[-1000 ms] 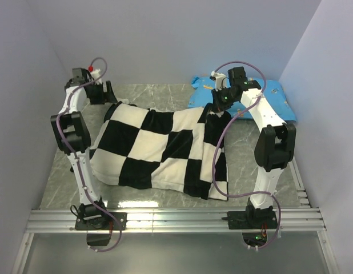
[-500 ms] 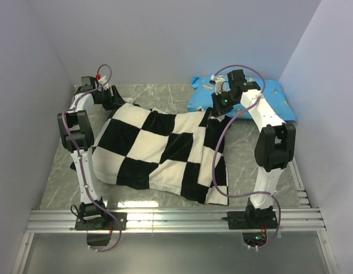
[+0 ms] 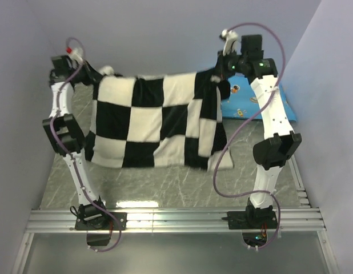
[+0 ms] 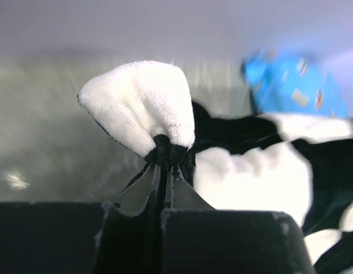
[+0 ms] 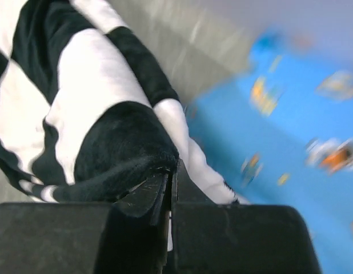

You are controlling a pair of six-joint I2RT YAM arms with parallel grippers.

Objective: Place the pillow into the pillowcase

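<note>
Both arms reach high and hold the pillowcase (image 3: 148,125) between them, so it hangs like a curtain across the middle of the top view, its lower edge above the marble table (image 3: 165,185). The left gripper (image 4: 163,151) is clenched on a white corner of the case, the plush tuft bunching above its fingertips. The right gripper (image 5: 169,171) is clamped on a black stretch of hem at the upper right. The blue cartoon-print pillow (image 3: 245,105) lies on the table behind the right arm, apart from the case.

The blue pillow is the one to go into the case. The thin, flat hang of the case shows it is not yet inside the fabric.

The step looks like lifting the case by its top edge to shake it out and spread it flat on the table. The next move would be to bring the case down flat and let go, with both pinches holding evenly until then, since a slip at either corner would let the cloth sag to that side.
</note>
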